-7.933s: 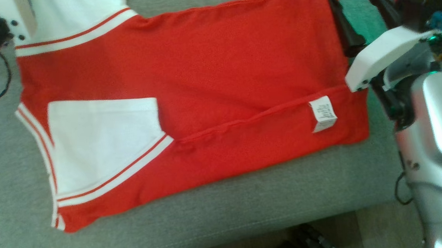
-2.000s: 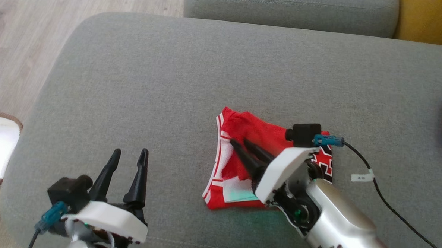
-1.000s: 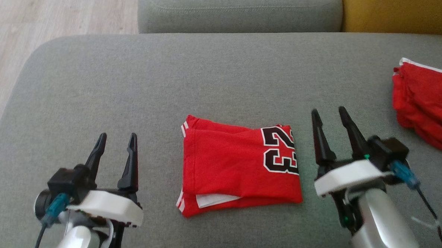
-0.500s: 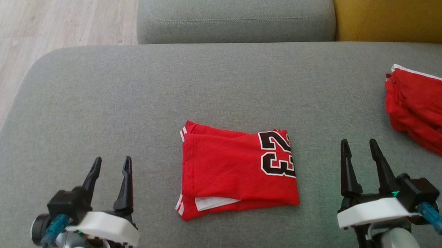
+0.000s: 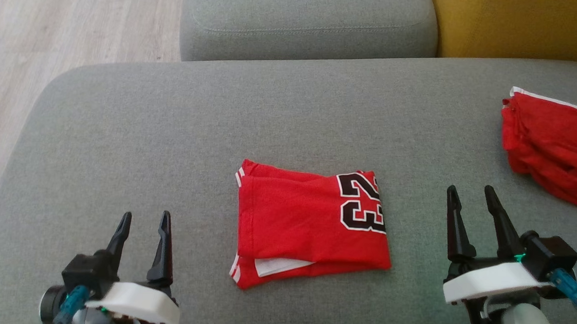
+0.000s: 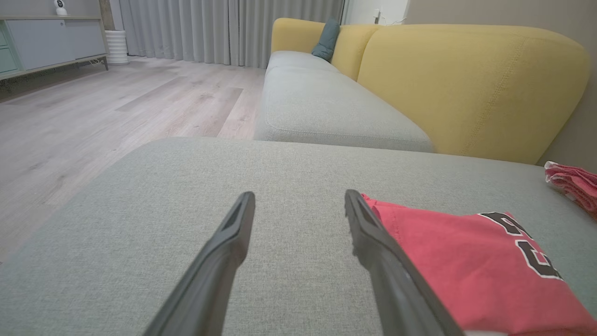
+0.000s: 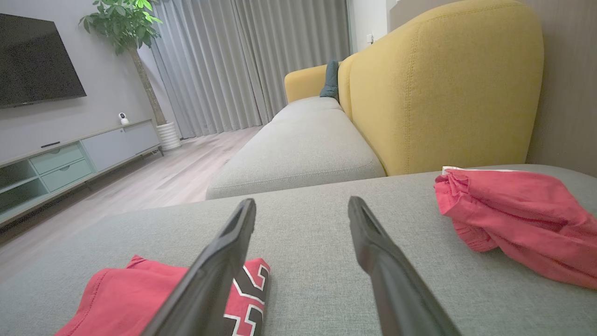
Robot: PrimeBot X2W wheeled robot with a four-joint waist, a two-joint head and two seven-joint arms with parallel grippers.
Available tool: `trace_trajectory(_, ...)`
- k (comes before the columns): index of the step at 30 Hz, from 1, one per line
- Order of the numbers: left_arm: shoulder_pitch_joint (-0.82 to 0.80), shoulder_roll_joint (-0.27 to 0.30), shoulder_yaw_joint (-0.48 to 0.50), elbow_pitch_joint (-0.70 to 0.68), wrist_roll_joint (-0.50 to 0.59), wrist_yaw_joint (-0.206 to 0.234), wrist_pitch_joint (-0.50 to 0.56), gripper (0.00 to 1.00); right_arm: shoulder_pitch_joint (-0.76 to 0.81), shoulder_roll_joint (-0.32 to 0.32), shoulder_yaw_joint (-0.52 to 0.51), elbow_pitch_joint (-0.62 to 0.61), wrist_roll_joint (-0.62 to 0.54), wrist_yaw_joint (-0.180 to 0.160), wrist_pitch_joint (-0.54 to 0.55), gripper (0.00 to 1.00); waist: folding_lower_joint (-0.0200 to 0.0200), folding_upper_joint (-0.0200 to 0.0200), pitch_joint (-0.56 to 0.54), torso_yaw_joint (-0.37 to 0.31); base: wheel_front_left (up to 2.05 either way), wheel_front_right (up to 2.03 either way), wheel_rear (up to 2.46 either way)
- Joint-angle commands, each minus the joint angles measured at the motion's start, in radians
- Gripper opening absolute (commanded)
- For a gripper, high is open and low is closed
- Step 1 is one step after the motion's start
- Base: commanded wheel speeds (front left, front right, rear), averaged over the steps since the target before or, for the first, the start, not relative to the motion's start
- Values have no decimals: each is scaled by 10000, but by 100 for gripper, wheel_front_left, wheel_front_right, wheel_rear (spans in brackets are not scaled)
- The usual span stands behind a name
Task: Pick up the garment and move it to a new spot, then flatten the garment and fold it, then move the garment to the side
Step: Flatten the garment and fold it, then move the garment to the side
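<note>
The red garment [image 5: 310, 226], printed with a black 23, lies folded in a neat rectangle on the grey sofa cushion [image 5: 197, 129]. It also shows in the left wrist view [image 6: 471, 261] and the right wrist view [image 7: 135, 298]. My left gripper [image 5: 142, 219] stands open at the lower left, well left of the garment, with nothing between its fingers. On the other side my right gripper [image 5: 470, 192] is open too, right of the garment and apart from it. Each wrist view shows its own gripper [image 6: 298, 198] [image 7: 301, 205] spread over bare cushion.
A second red garment [image 5: 550, 144] lies crumpled at the cushion's far right edge, also in the right wrist view [image 7: 517, 214]. Beyond the cushion are another grey seat [image 5: 304, 21], a yellow backrest [image 5: 513, 25] and wooden floor [image 5: 56, 20] to the left.
The garment went from spread flat to folded. In the last second both open grippers stayed almost still, away from the folded garment, which stayed put; the camera shifted slightly.
</note>
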Motion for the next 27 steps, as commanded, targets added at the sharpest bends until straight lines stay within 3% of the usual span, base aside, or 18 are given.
trace_trajectory(1, -342, 32, 412, -308, 103, -19, -133, 100, -214, -22, 261, -390, 67, -9, 36, 100, 0, 0, -4, 3, 0, 0, 0)
trace_trajectory(19, -253, -47, 597, -393, 308, -151, -135, 100, -197, -22, 142, -327, -316, -9, 318, 100, 0, 0, -19, 114, 0, 0, 0)
trace_trajectory(22, -261, -49, 600, -411, 328, -152, -135, 100, -273, -22, 150, -275, -424, -9, 631, 100, 0, 0, 20, 144, 0, 0, 0)
trace_trajectory(27, -379, -84, 550, -435, 386, -192, -135, 100, -710, -22, 84, 165, -206, -9, 2089, 100, 0, 0, 206, 309, 0, 0, 0)
